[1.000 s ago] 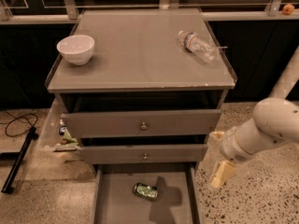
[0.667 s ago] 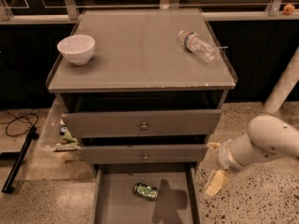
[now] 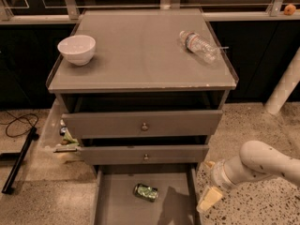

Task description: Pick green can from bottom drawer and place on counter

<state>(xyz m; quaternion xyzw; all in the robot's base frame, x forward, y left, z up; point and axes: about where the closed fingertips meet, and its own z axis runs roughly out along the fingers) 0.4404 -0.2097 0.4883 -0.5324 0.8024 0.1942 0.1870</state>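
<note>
Gripper point(image 3: 209, 182) lower, near one green can point(image 3: 146, 192)

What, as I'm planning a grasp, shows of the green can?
The green can lies on its side, slightly angled, mid-floor in the open bottom drawer. It looks like shiny metal, mottled light-and-dark green. Only the drawer floor touches it. The pincer hangs outside the drawer's side wall, apart from it.

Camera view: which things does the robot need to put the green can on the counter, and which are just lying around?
For the job:
green can, lying in the bottom drawer
counter
gripper, open, low beside the drawer's right side

Just lying about:
white bowl and water bottle, both on the counter
</note>
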